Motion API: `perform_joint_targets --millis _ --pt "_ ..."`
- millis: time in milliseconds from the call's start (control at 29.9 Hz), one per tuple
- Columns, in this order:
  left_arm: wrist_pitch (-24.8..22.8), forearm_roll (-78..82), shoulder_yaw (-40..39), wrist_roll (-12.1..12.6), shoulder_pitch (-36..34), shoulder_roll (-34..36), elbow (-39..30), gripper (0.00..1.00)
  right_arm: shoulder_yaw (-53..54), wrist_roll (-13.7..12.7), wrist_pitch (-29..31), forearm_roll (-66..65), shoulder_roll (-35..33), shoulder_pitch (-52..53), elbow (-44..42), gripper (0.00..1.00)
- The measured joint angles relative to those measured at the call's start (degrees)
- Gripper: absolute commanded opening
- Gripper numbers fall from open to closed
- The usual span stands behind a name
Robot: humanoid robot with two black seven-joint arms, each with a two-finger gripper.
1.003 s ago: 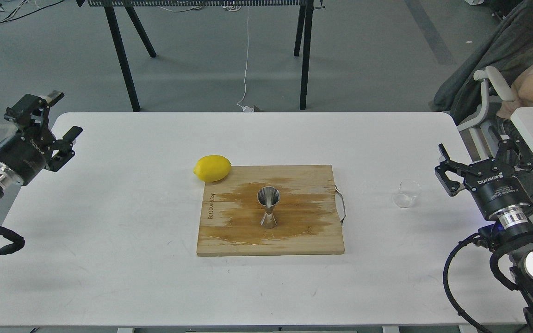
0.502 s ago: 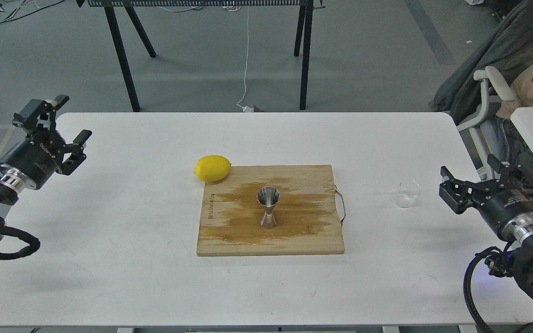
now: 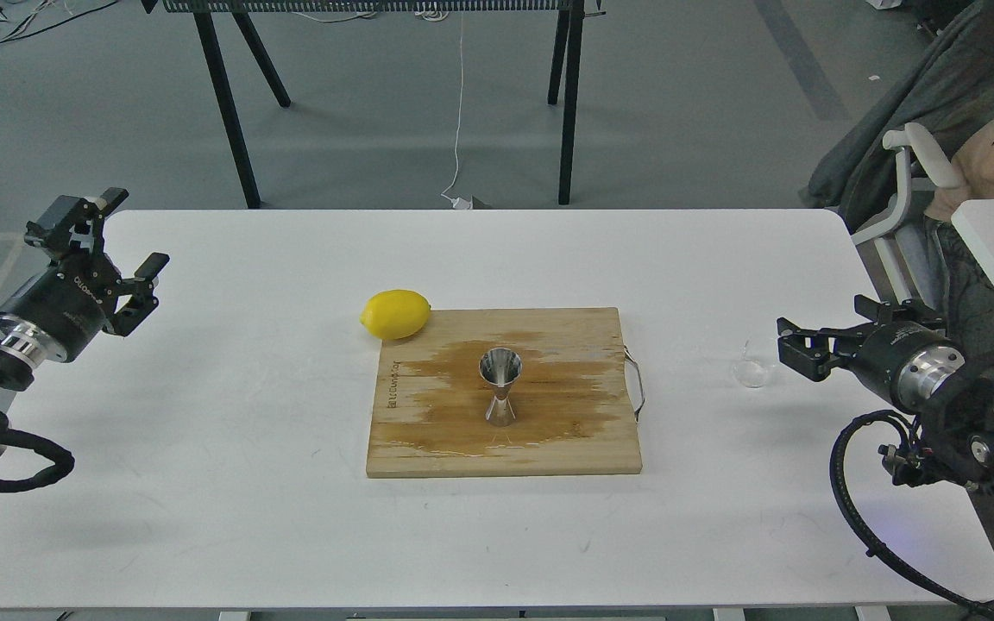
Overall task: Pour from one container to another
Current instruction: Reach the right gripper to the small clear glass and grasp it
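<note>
The small clear glass cup (image 3: 752, 371) stands on the white table (image 3: 229, 483) at the right, off the board. My right gripper (image 3: 787, 343) is open and tilted down, high above the table near the cup, fingertips not yet at it, not closed around it. The steel hourglass jigger (image 3: 500, 388) stands upright in the middle of the wooden cutting board (image 3: 428, 444). My left gripper (image 3: 131, 231) is open and empty above the table's far left edge.
A yellow lemon (image 3: 395, 313) lies at the board's back left corner. The board has a wet dark stain and a metal handle (image 3: 637, 379) on its right side. A chair and a seated person are beyond the table's right edge.
My right gripper has dropped and swung left, coming nearer the glass cup but still well above it. My left gripper has shifted slightly toward the table. Cup, jigger and lemon have not moved.
</note>
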Motion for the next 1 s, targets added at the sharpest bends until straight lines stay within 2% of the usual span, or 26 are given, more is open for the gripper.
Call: perform_joint_targets --millis 401,1003 --pt "0.0 0.11 0.0 0.0 0.11 0.08 0.09 0.98 -2.19 -2.67 0.0 -1.41 6.62 3.69 -14.34 0.99" --pt "0.0 0.16 0.08 0.0 0.23 0.01 0.91 0.99 -3.68 -3.27 0.0 -1.68 8.85 6.89 -22.18 0.99"
